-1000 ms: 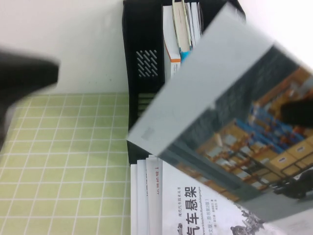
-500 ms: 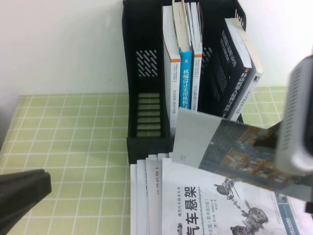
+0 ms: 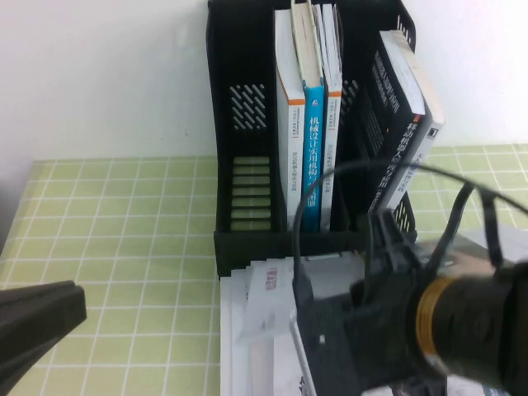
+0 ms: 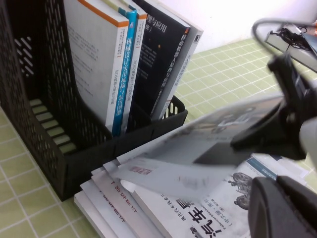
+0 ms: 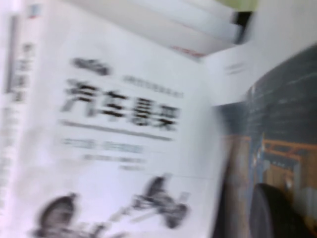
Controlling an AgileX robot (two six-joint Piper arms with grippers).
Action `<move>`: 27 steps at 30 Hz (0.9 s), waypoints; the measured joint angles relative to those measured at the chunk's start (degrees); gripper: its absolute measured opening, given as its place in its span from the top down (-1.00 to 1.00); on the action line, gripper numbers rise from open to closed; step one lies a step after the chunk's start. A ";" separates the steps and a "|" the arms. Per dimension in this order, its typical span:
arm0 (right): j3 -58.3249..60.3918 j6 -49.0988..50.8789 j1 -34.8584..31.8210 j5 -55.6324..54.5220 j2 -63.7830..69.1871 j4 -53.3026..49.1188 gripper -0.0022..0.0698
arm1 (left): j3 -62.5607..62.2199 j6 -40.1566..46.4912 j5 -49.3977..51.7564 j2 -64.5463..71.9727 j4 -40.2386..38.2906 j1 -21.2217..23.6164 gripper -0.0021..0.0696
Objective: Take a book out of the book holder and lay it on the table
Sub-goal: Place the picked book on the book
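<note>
Book (image 4: 198, 148) in the right gripper (image 5: 277, 218): the thin grey softcover is pinched between that gripper's fingers and hangs nearly flat just above a fanned stack of white books (image 4: 148, 208), whose top cover shows a black car-suspension drawing. In the high view the right arm fills the 5 o'clock corner, hiding most of the book, and only a pale edge shows at about 6 o'clock. The black book holder (image 3: 239, 148) stands upright at 12 o'clock, its left compartment bare, its middle compartment holding upright books with white and blue spines (image 3: 312, 157), its right compartment holding dark books (image 3: 404, 124) that lean. The table (image 3: 124, 247) with its yellow-green grid cloth spreads toward 9 o'clock. The left gripper (image 3: 33, 318) sits at 8 o'clock, well apart from the holder; it is closed.
</note>
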 joint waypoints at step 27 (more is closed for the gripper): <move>-4.51 5.21 1.05 8.02 -4.69 36.12 0.06 | 0.00 0.24 0.73 0.00 0.72 0.00 0.95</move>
